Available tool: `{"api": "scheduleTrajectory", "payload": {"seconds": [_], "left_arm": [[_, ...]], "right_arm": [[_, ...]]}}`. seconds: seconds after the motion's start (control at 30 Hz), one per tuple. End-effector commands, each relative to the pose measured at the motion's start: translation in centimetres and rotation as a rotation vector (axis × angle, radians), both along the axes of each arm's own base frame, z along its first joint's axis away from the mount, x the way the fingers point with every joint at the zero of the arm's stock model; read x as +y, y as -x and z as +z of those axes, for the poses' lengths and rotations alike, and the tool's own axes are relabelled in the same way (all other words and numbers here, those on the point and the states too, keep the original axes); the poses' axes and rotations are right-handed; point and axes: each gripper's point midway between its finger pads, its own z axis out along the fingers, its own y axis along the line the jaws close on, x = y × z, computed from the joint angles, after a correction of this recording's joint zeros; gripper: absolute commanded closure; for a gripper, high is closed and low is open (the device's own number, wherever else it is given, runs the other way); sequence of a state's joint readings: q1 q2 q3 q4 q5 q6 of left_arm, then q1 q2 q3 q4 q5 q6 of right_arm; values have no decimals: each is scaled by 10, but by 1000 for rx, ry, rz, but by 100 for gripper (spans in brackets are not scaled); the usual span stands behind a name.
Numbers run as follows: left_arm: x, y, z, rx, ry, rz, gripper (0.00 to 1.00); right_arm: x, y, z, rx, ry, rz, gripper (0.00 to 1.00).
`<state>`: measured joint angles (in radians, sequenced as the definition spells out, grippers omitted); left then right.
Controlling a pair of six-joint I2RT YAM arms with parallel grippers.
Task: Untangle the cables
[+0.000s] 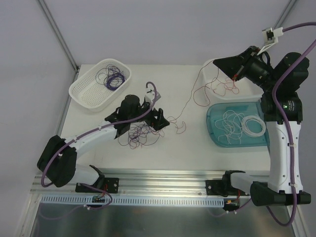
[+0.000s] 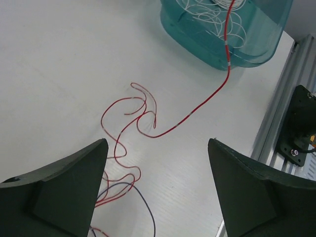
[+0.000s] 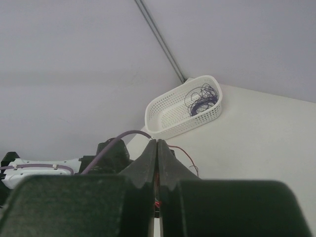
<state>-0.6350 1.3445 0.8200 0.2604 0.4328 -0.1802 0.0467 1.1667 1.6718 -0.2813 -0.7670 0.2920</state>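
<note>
A tangle of red and dark purple cables (image 1: 138,133) lies on the table under my left gripper (image 1: 157,112). That gripper is open, and its jaws stand wide with nothing between them. In the left wrist view the left gripper (image 2: 157,143) hovers over curls of red cable (image 2: 143,113) and one purple strand (image 2: 144,203). My right gripper (image 1: 216,61) is raised at the back right, shut on a red cable (image 1: 217,89). The cable droops in loops and trails toward the tangle. A bit of red cable (image 3: 158,203) shows between the closed jaws of the right gripper (image 3: 157,143).
A white perforated basket (image 1: 89,91) at the back left holds coiled purple cables (image 1: 112,77); the white basket (image 3: 170,116) also shows in the right wrist view. A teal tray (image 1: 217,136) on the right holds white cables (image 1: 242,123). The metal rail (image 1: 163,177) runs along the near edge.
</note>
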Motion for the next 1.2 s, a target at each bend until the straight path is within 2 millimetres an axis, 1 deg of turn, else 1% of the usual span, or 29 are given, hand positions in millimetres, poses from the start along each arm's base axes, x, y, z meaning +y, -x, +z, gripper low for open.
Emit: {"api": "scheduleTrajectory", "payload": {"seconds": [0.0,0.03,0.07,0.1,0.17,0.23,0.27,0.33,0.37,0.4,0.43,0.47,0.5,0.53,0.57,0.6,0.63,0.67,0.7,0.73,0.77,0.8,0.83,0.87,0.93,0.97,1.0,1.07,1.17], "left_arm": [[-38,-7,42,-239,72,-140,17],[-43,-6,42,-252,69,-159,17],[-47,-6,33,-259,49,-184,17],[-51,-5,31,-256,47,-194,18],[-62,-4,24,-289,22,-225,23],[-70,-3,24,-301,16,-242,27],[-73,-4,16,-295,3,-247,36],[-75,-7,19,-302,-2,-228,54],[-74,-8,22,-301,2,-212,81],[-71,-12,27,-311,1,-179,93],[-67,-13,42,-332,12,-153,100],[-62,-13,45,-315,-1,-136,100],[-60,-19,63,-333,3,-103,100],[-55,-18,83,-349,14,-85,100],[-51,-20,97,-343,23,-60,100],[-46,-21,120,-342,26,-43,100],[-41,-21,141,-310,67,-4,100],[-33,-26,153,-291,79,22,100],[-29,-23,180,-286,107,27,100],[-26,-21,196,-268,143,39,100],[-21,-21,202,-246,141,54,100],[-16,-21,229,-262,172,74,100],[-13,-18,225,-189,153,91,100],[-10,-12,257,-207,195,86,100],[-8,4,276,-170,226,51,100],[-8,19,296,-182,271,-6,100],[-5,27,307,-185,298,-15,100],[4,31,323,-207,319,16,100],[24,35,344,-216,349,77,100]], "right_arm": [[9,15,23,-79,-20,58,99],[11,16,22,-76,-20,64,99],[12,16,22,-75,-20,67,99],[12,16,22,-75,-21,68,99],[14,17,20,-66,-23,75,99],[15,17,17,-61,-24,81,99],[15,17,16,-58,-23,81,99],[17,17,12,-47,-23,86,99],[16,17,10,-52,-17,83,99],[16,15,0,-26,-11,81,99],[15,13,-5,-17,-4,75,99],[14,10,-13,0,6,62,99],[13,5,-32,34,30,51,99],[12,2,-44,53,44,41,99],[10,-3,-55,75,57,20,99],[9,-4,-69,87,89,12,99],[9,-8,-94,137,111,7,99],[6,-14,-107,161,134,-27,99],[9,-13,-123,194,160,-22,99],[9,-16,-143,223,191,-21,99],[9,-19,-156,241,212,-36,99],[15,-17,-167,258,235,-20,99],[15,-22,-187,285,280,-32,99],[17,-22,-197,302,304,-35,99],[25,-24,-222,330,371,-16,99],[29,-23,-235,355,390,-10,99],[31,-24,-242,370,401,-7,99],[34,-26,-262,412,430,-3,99],[33,-31,-281,455,452,-18,99]]}}
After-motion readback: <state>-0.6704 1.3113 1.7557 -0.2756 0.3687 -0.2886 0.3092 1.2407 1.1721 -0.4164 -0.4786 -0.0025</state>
